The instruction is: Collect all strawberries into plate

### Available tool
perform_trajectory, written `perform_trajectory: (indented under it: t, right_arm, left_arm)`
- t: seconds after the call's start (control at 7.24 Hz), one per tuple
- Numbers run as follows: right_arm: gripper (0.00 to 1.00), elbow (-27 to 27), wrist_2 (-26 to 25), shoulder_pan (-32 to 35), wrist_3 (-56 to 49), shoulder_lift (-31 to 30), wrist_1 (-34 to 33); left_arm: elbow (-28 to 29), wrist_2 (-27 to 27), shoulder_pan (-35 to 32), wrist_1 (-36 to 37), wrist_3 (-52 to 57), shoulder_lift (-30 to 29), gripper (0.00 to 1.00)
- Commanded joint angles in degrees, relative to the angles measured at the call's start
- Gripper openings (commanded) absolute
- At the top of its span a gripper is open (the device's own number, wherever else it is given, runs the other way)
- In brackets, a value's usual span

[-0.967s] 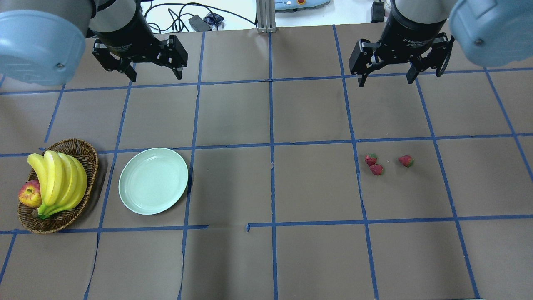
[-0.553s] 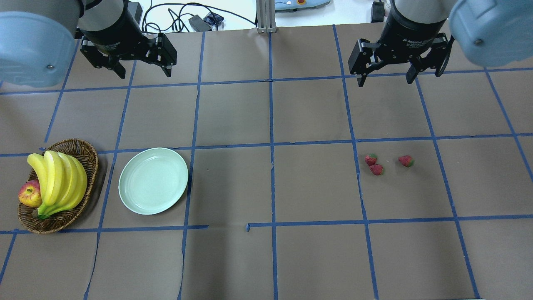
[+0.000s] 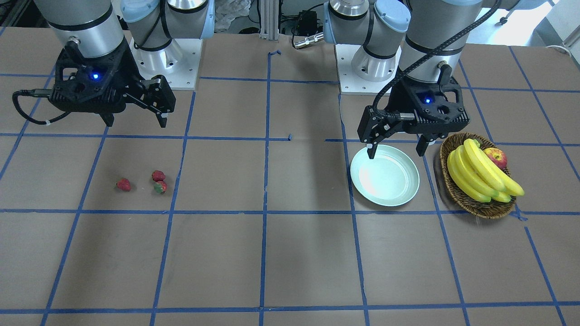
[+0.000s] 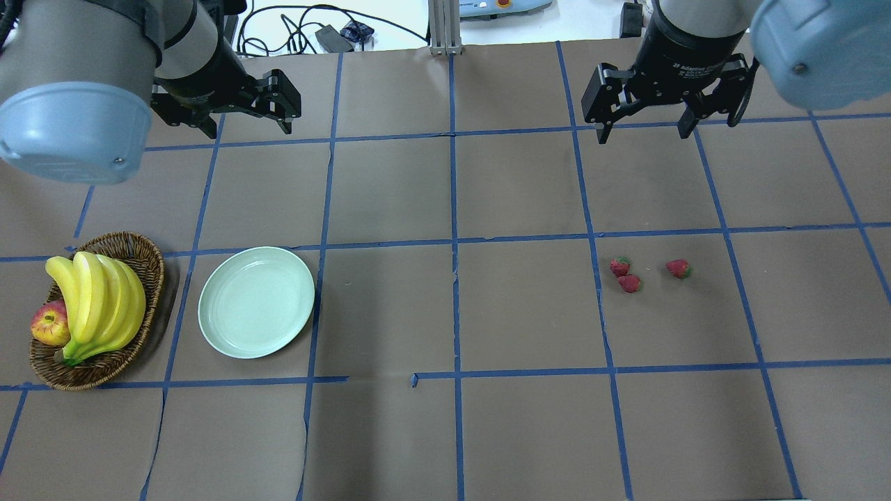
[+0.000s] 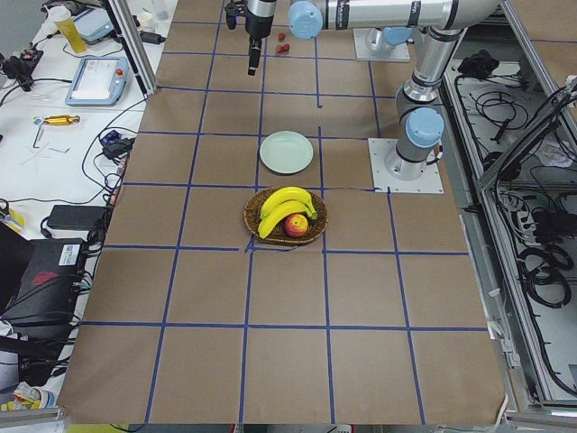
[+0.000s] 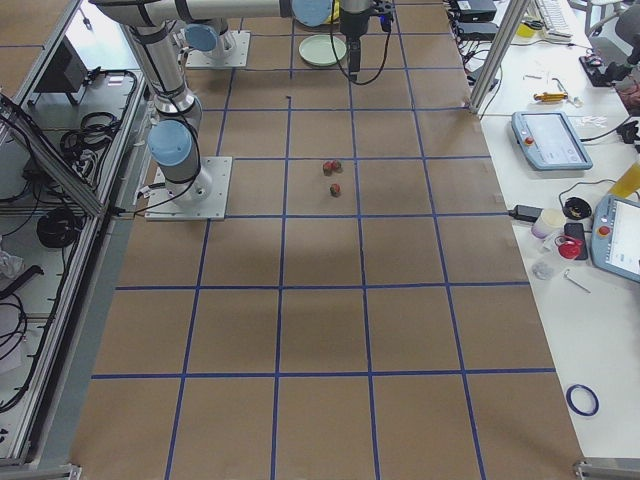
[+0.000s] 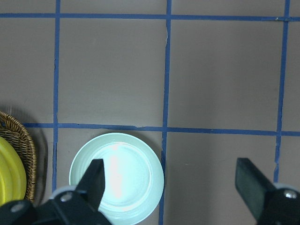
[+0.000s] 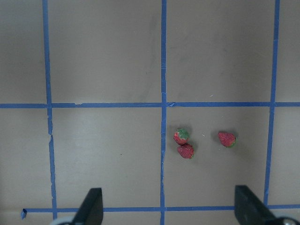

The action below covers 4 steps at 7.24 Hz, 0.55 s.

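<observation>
The 3 strawberries (image 4: 629,283) lie on the tabletop (image 4: 390,195) in the half toward its right end, about midway between the robot's edge and the operators' edge. 2 of them touch; the third (image 4: 679,268) sits apart, nearer the right end, on its side with its leafy top seemingly toward that end. The right gripper (image 4: 644,133) hangs above the tabletop on the robot's side of the fruit, so the strawberries lie toward the operators' edge from it, roughly in line with the gap between its widely spread fingers (image 8: 91,208). It is by far the nearer arm for the pick.

The plate (image 4: 256,303) sits bare toward the left end, just beside a wicker basket (image 4: 150,254) of bananas (image 4: 97,299) and an apple (image 4: 49,323). The left gripper (image 4: 248,130) hovers on its robot side, fingers (image 7: 93,180) also spread and holding nothing.

Compared with 1 second ago, the left arm's elbow has swung and its gripper has shifted slightly; the right gripper, fruit and plate have barely changed.
</observation>
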Motion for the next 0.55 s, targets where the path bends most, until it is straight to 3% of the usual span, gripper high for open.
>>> perform_trajectory:
  t: [0.0, 0.14, 0.41]
  right_arm:
    - [1.00, -0.09, 0.09, 0.00, 0.00, 0.11, 0.00]
    - [1.00, -0.10, 0.09, 0.00, 0.00, 0.11, 0.00]
    - [1.00, -0.10, 0.18, 0.00, 0.00, 0.11, 0.00]
  left_arm:
    - [-1.47, -3.31, -0.04, 2.03, -7.35, 0.25, 1.00]
    - [-1.91, -9.35, -0.04, 1.25, -7.15, 0.60, 1.00]
    - [-0.51, -6.98, -0.04, -4.02, 2.10, 0.78, 1.00]
